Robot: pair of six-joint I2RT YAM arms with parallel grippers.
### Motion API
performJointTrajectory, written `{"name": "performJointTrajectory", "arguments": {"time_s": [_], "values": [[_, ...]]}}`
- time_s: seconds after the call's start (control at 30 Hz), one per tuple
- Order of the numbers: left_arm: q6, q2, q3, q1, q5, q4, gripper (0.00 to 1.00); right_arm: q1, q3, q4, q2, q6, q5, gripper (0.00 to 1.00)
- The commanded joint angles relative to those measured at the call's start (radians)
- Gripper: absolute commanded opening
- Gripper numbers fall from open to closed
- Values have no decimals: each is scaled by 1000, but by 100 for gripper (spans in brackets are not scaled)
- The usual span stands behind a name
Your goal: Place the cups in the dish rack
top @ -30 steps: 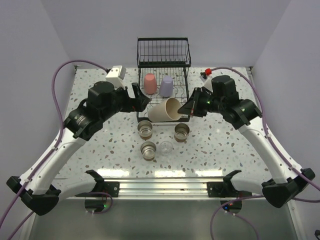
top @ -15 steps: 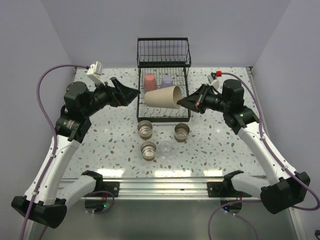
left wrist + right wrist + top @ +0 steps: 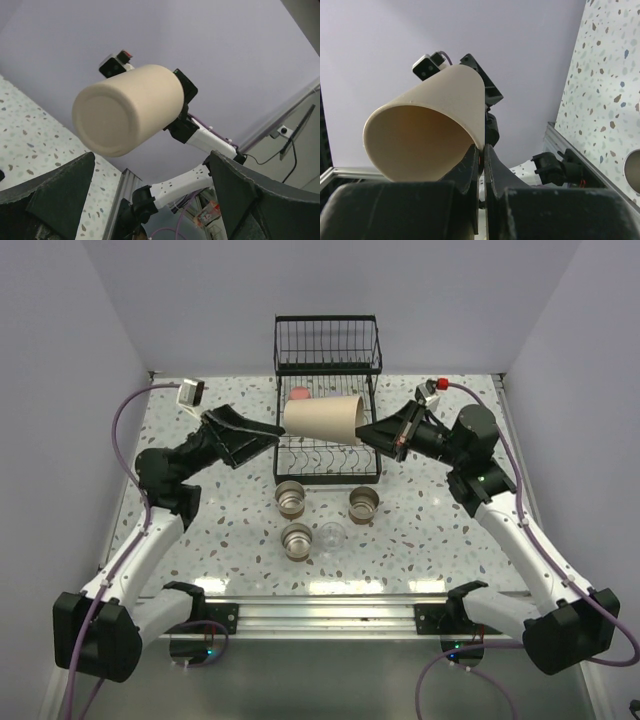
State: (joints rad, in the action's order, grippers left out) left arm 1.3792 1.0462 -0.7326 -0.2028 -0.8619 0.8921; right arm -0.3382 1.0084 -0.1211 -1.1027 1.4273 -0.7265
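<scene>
blocking the coral-pink cup, the beige cup hangs sideways.

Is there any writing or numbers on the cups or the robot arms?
None can be read.
The beige cup is plain, with no print.
The dish rack bears no label.
A red-and-white patch in the left wrist view is too blurred to read.

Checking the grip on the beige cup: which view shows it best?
Right wrist: the right end effector pinches the beige cup by its rim, close up. Left wrist shows only its closed base; top external shows it sideways over the dish rack, grip tiny.
</scene>
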Motion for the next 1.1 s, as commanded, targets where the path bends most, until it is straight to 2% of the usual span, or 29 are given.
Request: {"name": "performJointTrajectory", "arguments": {"time_s": [0.0,0.13,0.27,0.37,0.73,0.9,1.07], "values": [[153,18,-11,8,-46,306,100,4,-17,-112,26,65,-27,0],[118,18,-33,6,-57,246,100,2,-10,-144,14,76,-33,0],[25,6,-57,6,-51,96,100,-4,21,-146,-2,81,-37,0],[12,14,-63,3,-42,67,100,-18,48,-141,-9,81,-37,0],[-2,84,-114,-70,0,97,100,-105,61,-103,-23,36,-22,0],[1,103,-116,-92,24,119,100,-108,62,-77,-17,15,-28,0],[0,94,-116,-92,32,119,96,-108,52,-68,-6,10,-22,0]]}}
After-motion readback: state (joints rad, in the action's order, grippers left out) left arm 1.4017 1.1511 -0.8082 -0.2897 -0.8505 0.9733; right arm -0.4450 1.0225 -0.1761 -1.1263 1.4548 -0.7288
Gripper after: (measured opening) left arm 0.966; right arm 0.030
